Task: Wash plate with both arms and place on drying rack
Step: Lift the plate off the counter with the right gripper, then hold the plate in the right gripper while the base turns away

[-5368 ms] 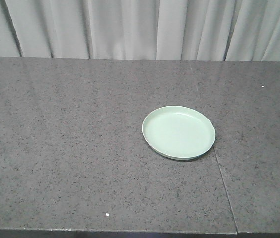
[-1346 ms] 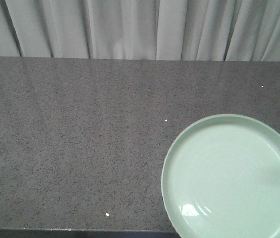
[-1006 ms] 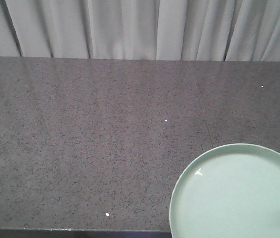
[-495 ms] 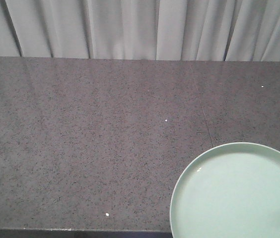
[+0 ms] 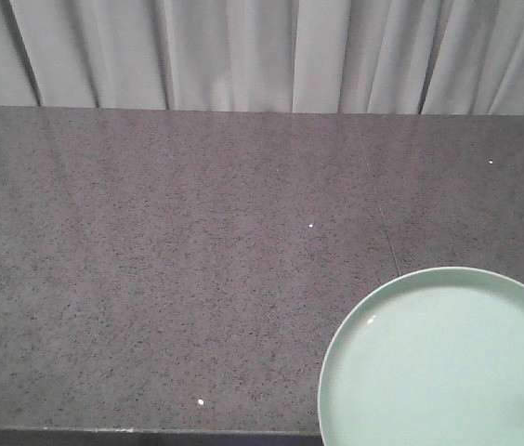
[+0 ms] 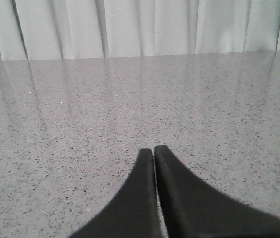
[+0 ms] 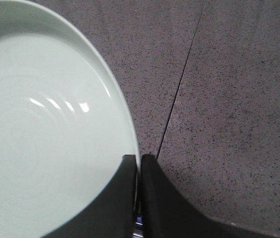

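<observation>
The pale mint-green plate [image 5: 443,362] fills the lower right of the front view, held up close to the camera above the counter. In the right wrist view the plate [image 7: 40,129] fills the left half, and my right gripper [image 7: 139,157] is shut on its rim, one black finger inside the plate and one outside. My left gripper [image 6: 154,150] is shut with nothing between its fingers, low over the bare counter. The drying rack is out of view.
A dark speckled stone counter [image 5: 150,260] runs the full width, with a thin seam [image 5: 385,232] right of centre. Pale curtains [image 5: 243,51] hang behind its far edge. The counter's front edge [image 5: 132,432] shows at the bottom.
The plate went from lying on the counter to being held large and near the camera. Over the last second it has barely shifted.
</observation>
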`<state>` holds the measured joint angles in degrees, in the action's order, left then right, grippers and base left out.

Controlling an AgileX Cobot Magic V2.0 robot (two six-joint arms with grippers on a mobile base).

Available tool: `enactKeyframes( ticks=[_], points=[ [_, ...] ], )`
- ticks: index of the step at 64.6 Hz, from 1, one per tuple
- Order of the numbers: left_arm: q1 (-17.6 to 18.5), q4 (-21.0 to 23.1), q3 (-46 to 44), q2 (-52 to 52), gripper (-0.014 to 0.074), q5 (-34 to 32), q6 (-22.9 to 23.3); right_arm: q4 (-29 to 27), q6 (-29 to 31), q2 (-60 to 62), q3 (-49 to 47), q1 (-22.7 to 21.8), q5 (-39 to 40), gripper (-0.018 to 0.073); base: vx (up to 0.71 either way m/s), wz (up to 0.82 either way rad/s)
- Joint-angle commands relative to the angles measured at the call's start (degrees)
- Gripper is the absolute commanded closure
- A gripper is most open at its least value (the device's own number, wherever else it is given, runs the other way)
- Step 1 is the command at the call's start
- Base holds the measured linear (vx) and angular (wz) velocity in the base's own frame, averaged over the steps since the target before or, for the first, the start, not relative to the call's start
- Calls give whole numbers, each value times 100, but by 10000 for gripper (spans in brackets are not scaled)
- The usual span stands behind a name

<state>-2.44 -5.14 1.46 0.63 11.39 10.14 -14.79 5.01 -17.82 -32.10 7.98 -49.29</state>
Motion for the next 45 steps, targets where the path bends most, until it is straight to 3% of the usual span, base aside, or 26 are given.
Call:
enactKeyframes(
  ticks=[1,45],
  points=[
    [-9,10,-169,88,603,-448,40,-91,-4,-55,-137,-20,445,561,0,0],
    [-9,10,-169,88,603,-448,40,-94,-4,-55,-137,-20,445,561,-2,4]
  ],
)
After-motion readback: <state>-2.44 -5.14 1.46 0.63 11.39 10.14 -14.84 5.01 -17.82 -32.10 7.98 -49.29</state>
